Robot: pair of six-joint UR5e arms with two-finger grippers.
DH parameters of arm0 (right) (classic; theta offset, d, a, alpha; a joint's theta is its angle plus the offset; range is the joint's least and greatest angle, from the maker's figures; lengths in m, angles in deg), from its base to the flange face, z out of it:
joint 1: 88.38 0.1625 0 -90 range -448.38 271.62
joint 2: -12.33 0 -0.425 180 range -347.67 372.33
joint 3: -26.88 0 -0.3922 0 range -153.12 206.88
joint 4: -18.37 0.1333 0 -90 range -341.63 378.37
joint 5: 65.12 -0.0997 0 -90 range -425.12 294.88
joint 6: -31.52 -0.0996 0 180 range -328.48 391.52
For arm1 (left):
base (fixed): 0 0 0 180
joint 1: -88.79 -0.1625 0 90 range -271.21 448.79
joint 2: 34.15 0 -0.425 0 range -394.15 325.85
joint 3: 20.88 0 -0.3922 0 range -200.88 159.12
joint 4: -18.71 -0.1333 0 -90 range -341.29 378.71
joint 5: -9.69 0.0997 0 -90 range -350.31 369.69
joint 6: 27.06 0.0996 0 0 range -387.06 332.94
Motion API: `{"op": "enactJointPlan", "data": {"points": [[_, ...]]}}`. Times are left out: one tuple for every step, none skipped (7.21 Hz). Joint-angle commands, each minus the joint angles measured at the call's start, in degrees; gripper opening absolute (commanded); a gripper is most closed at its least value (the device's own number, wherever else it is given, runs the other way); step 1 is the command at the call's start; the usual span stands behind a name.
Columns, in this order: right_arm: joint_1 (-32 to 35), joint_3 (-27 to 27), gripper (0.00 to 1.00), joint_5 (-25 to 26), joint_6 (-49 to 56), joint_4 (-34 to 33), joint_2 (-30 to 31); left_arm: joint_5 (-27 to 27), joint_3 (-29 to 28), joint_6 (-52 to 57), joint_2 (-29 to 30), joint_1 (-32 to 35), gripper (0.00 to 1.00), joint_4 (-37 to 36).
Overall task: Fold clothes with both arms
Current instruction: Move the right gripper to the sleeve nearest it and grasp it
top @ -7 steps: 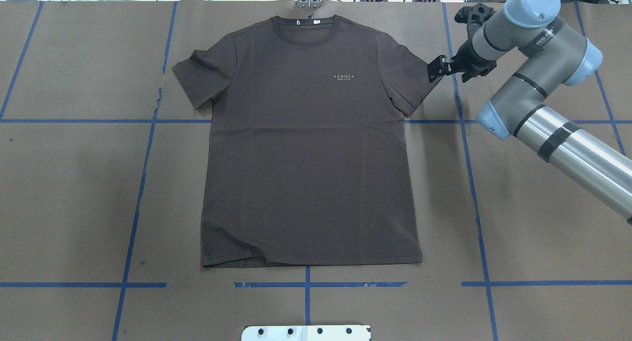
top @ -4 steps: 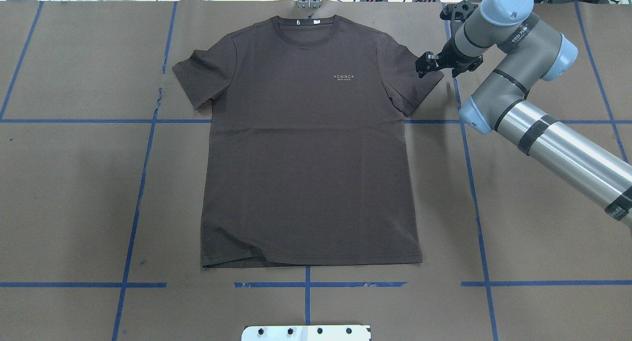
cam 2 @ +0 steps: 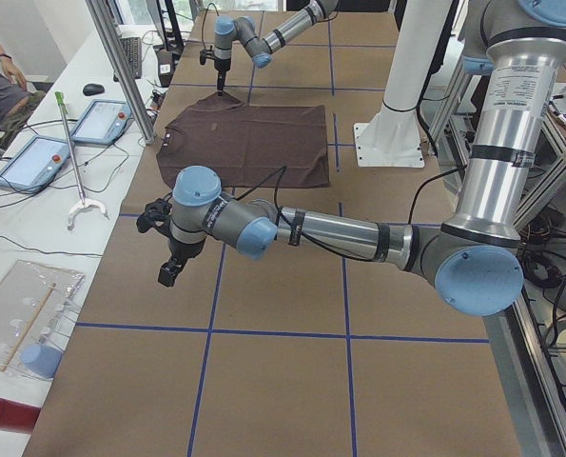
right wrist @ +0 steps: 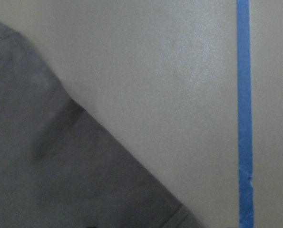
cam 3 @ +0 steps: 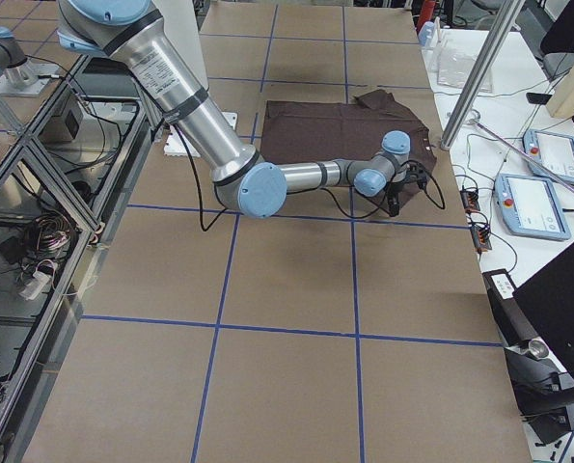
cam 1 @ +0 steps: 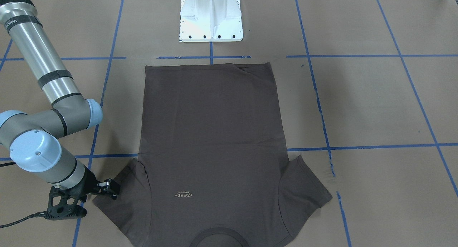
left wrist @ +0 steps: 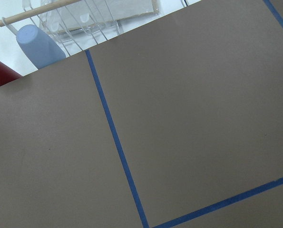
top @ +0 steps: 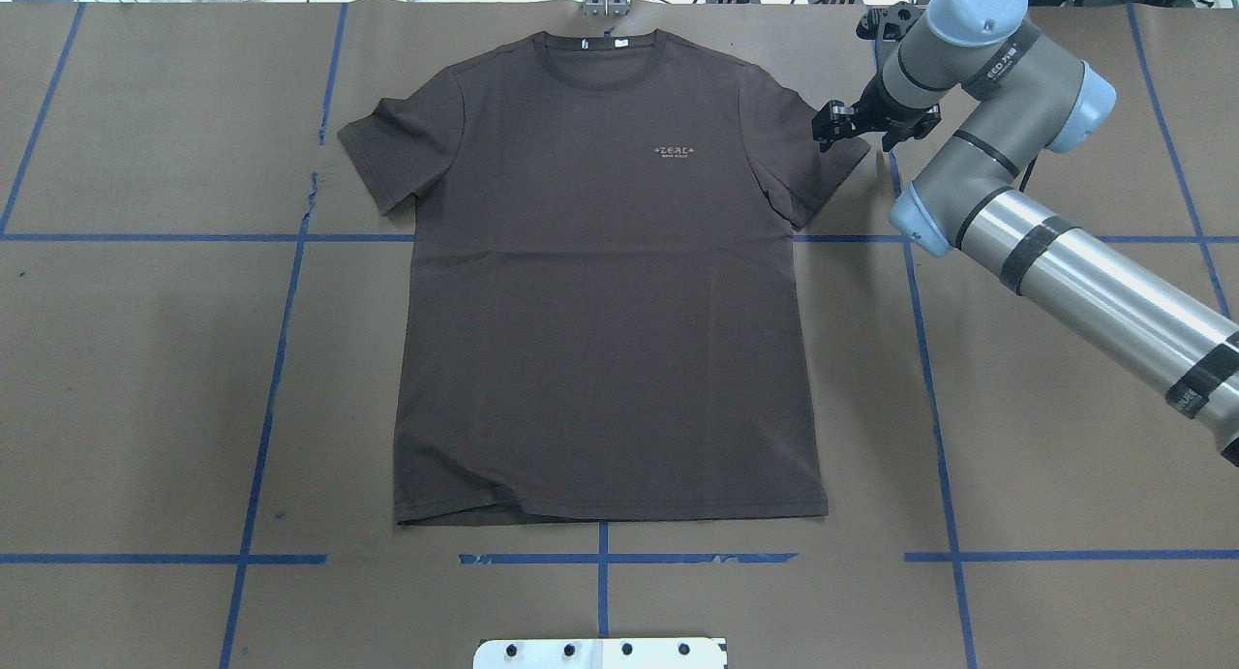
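Left fingers (cam 2: 166, 275): seen only in the left side view, hanging over bare counter (top: 145, 359) out past the shirt's 9 o'clock and well apart from it. They're wide open. The left wrist view has paper, blue tape, and a rack, blue cup and red tube at the edge, no cloth.

T-shirt (top: 610, 291): flat, print up, mid-counter in the overhead view. Collar (top: 600, 64) is at 12, hem (top: 610, 509) at 6, both sleeves spread. There's a small wrinkle at the hem around 7.

Right fingers (top: 831, 125): at the shirt's 2 o'clock, on the outer edge of the right sleeve (top: 808, 175). They're open; can't tell from these angles if they're starting to close. The sleeve lies flat, so I judge nothing is lifted yet.

Risks as I see them:
- The right wrist view has the sleeve only in its 7–8 o'clock part, and the rest is bare counter plus a tape line (right wrist: 244, 118). A straight drop likely clips the hem edge or misses the cloth altogether.
- Going too deep pinches the paper cover along with the cotton.
- Going too shallow grabs one layer, so the sleeve peels open instead of folding.
- The left side is far off, so a right-only pull probably drags or skews the whole shirt toward 3 and bunches the body.
- The soft knit may slip out mid-lift.
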State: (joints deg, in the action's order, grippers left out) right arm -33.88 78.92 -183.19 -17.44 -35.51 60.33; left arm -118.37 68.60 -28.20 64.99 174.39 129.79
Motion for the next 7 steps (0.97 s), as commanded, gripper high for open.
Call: {"op": "enactJointPlan", "data": {"points": [[0.1,-0.6,0.72,0.0,0.0,0.0,-0.1,0.0,0.1,0.0,0.0,0.0,1.0,-0.1],[0.1,-0.7,0.3,-0.1,0.0,-0.1,-0.5,0.0,0.2,0.0,0.0,0.0,1.0,-0.1],[0.1,-0.8,0.0,-0.1,0.0,-0.2,-0.6,0.0,0.2,0.0,0.2,0.0,1.0,-0.1],[0.1,-0.8,0.0,-0.1,0.0,-0.2,-1.0,0.0,0.2,0.0,0.7,0.0,1.0,-0.3],[0.1,-0.9,0.0,-0.2,0.0,-0.3,-1.5,0.0,0.1,0.0,0.8,0.0,1.0,-0.4],[0.1,-0.9,0.0,-0.3,0.0,-0.3,-1.9,0.1,0.1,-0.1,1.2,0.0,1.0,-0.5],[0.1,-0.9,0.0,-0.4,0.0,-0.3,-2.1,0.1,0.0,-0.2,1.3,0.0,1.0,-0.6]]}}
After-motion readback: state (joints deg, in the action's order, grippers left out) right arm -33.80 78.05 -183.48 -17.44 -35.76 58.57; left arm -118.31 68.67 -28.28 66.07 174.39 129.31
